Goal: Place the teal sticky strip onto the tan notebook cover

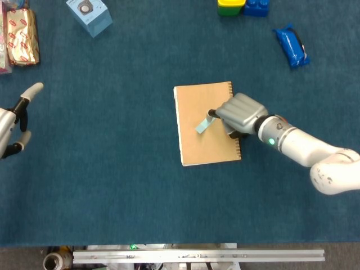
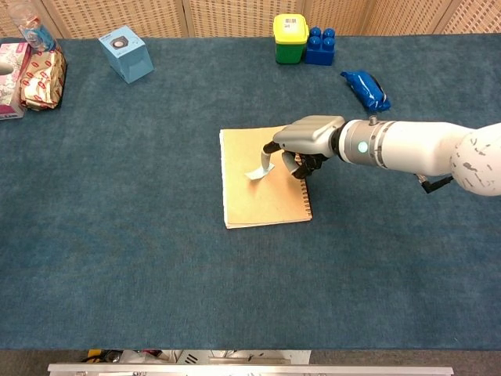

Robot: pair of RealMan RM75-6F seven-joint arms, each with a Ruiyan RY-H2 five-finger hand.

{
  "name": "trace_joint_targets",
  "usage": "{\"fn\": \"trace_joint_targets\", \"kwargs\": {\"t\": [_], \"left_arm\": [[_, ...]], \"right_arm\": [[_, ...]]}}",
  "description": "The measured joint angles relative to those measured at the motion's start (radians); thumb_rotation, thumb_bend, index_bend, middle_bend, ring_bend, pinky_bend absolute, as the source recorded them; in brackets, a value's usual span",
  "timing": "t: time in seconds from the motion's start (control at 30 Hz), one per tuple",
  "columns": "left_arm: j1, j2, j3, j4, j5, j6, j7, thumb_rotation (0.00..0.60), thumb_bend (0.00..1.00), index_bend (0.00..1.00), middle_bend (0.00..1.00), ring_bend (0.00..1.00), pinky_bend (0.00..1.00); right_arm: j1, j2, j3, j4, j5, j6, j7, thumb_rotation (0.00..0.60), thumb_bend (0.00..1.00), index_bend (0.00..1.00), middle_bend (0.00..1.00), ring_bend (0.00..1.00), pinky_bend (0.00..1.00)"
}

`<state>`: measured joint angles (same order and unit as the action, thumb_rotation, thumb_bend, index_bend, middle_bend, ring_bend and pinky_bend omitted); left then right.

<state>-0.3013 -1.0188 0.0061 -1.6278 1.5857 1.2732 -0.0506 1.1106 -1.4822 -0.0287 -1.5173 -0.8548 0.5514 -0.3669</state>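
The tan spiral notebook lies flat at the middle of the blue cloth. The teal sticky strip sits on its cover, upper end on the paper, lower end raised. My right hand hovers over the notebook's right half, knuckles up, and touches the strip's upper end with one fingertip, thumb apart. My left hand rests at the far left edge of the head view, empty, fingers apart; the chest view does not show it.
A light blue box and snack packs stand at the back left. A yellow-green tub, blue blocks and a blue packet are at the back right. A metal rail runs along the front edge.
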Motion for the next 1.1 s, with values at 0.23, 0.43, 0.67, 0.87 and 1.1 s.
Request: {"fn": "trace_joint_targets", "kwargs": {"t": [0.23, 0.43, 0.67, 0.87, 1.1], "left_arm": [[-0.001, -0.001, 0.003, 0.002, -0.004, -0.006, 0.003, 0.600, 0.44, 0.08, 0.70, 0.80, 0.83], [-0.001, -0.001, 0.003, 0.004, -0.006, -0.005, 0.001, 0.600, 0.44, 0.08, 0.70, 0.80, 0.83], [-0.003, -0.004, 0.003, 0.005, -0.009, -0.008, 0.002, 0.600, 0.44, 0.08, 0.70, 0.80, 0.83], [-0.003, -0.006, 0.002, 0.008, -0.011, -0.007, 0.002, 0.600, 0.44, 0.08, 0.70, 0.80, 0.83], [0.000, -0.004, 0.004, 0.009, -0.015, -0.007, 0.000, 0.600, 0.44, 0.08, 0.70, 0.80, 0.83]], "right_arm": [[0.007, -0.004, -0.020, 0.011, 0.014, 0.002, -0.002, 0.547, 1.00, 0.27, 1.00, 1.00, 1.00], [0.010, -0.003, -0.027, 0.016, 0.025, 0.011, -0.002, 0.547, 1.00, 0.27, 1.00, 1.00, 1.00], [0.011, 0.003, -0.034, 0.015, 0.038, 0.021, -0.002, 0.546, 1.00, 0.27, 1.00, 1.00, 1.00], [0.006, 0.000, -0.026, 0.015, 0.031, 0.028, 0.014, 0.546, 1.00, 0.27, 1.00, 1.00, 1.00], [0.009, -0.014, -0.025, 0.030, 0.025, 0.018, 0.019, 0.547, 1.00, 0.27, 1.00, 1.00, 1.00]]}}
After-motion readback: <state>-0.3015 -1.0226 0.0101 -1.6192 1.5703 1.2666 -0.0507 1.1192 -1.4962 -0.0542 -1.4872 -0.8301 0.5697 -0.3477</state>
